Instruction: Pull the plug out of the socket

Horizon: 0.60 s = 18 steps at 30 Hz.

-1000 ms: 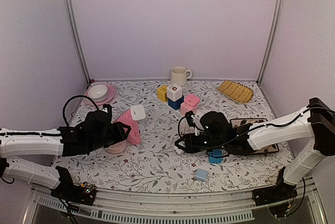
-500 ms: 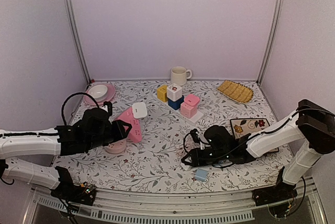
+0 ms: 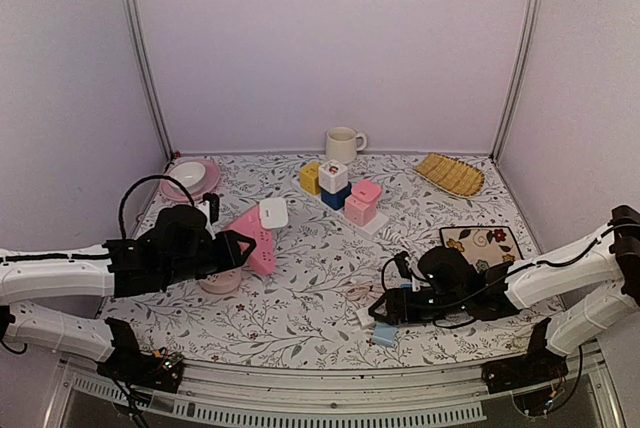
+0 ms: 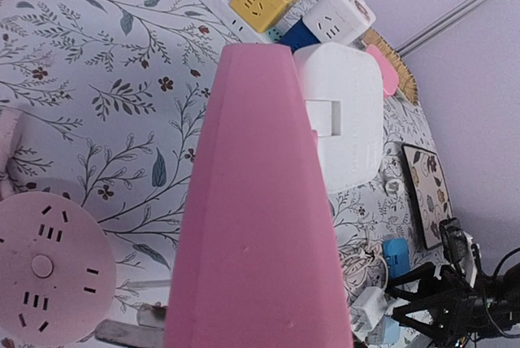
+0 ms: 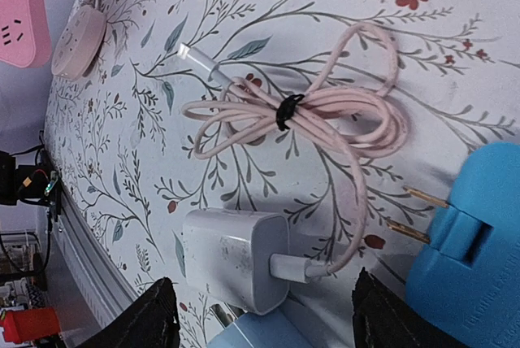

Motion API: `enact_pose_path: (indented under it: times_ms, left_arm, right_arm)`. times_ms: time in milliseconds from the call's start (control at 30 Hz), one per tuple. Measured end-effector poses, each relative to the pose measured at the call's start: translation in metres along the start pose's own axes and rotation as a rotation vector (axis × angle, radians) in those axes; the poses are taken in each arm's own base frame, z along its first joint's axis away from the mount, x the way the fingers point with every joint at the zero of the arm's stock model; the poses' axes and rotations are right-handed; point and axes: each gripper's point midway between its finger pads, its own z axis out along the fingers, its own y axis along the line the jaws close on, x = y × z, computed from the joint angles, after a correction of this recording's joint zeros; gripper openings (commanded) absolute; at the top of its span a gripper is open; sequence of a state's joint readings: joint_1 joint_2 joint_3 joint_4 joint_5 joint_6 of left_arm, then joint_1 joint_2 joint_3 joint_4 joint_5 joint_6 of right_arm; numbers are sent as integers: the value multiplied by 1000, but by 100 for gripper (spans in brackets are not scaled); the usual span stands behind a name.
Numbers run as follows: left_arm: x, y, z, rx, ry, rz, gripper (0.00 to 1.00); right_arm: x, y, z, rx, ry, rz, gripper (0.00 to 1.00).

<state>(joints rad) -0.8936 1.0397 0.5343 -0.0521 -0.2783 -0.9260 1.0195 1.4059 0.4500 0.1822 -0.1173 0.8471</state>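
Left claw (image 3: 230, 250) clamps the pink socket (image 4: 260, 202), seemingly to brace it, white plug (image 4: 341, 120) just beyond; right claw (image 3: 385, 306) gapes wide astride a charger (image 5: 236, 257).

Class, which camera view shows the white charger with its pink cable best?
The right wrist view: the white charger lies close, cable plugged in. Top view: a tiny white shape. Left wrist: small, near the bottom edge.

Matt pink plastic socket (image 4: 252, 226), smooth white plastic plug (image 4: 345, 112)
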Motion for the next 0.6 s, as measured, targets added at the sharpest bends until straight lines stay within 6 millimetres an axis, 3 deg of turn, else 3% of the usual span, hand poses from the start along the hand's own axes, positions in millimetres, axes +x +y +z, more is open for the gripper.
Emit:
enact_pose_path:
  times_ms: [267,367,600]
  left_arm:
    - [9,-23,2,124,49,41,0]
    - [15,-31,2,178,70,59,0]
    - [32,-54,3,302,124,121,0]
  right_arm:
    - [-28,7,-27,33,-125,-17,80]
    - [-47,25,-31,7,-178,-35,80]
    - [-101,89,-40,-143,-323,-79,77]
